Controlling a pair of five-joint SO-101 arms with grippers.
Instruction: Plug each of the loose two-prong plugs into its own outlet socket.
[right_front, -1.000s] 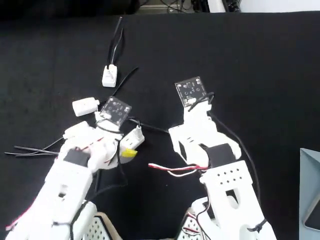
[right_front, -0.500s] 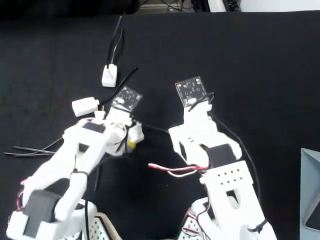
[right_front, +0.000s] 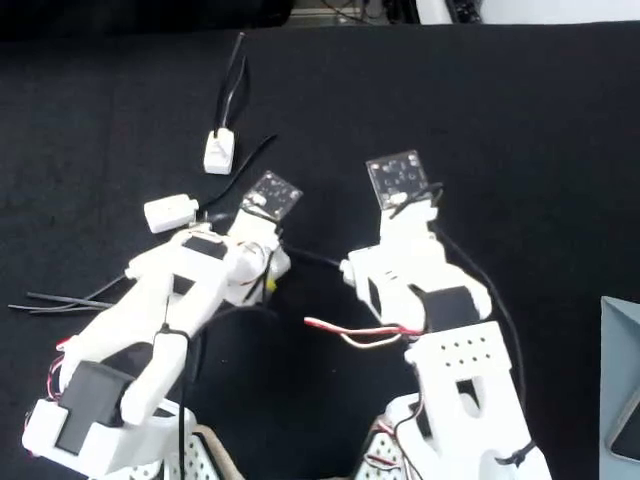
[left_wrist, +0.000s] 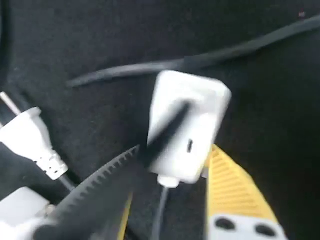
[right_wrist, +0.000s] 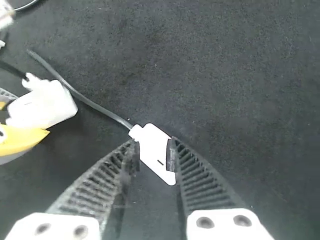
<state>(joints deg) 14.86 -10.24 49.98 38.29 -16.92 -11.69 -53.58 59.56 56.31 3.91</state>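
My left gripper (left_wrist: 180, 156) is closing on a white socket block (left_wrist: 187, 125), black finger on one side, yellow finger (left_wrist: 230, 185) on the other. A loose white two-prong plug (left_wrist: 30, 135) lies close beside it on the black mat. My right gripper (right_wrist: 152, 147) is shut on a small white socket block whose black cable runs away across the mat. The left gripper's block (right_wrist: 42, 105) lies a short way beyond it. From above, the left gripper (right_front: 268, 275) sits mid-table beside the right arm (right_front: 420, 280). Two more white blocks (right_front: 218, 152) (right_front: 170, 211) lie farther back left.
Black cables (right_front: 50, 300) trail off to the left and one (right_front: 235, 70) runs toward the table's far edge. A grey box (right_front: 620, 380) stands at the right edge. The black mat (right_front: 540, 150) is bare at the right and back.
The left arm has swung forward and right, turning its wrist and closing on the white block. The right arm has shifted slightly right and away, still holding its socket block.
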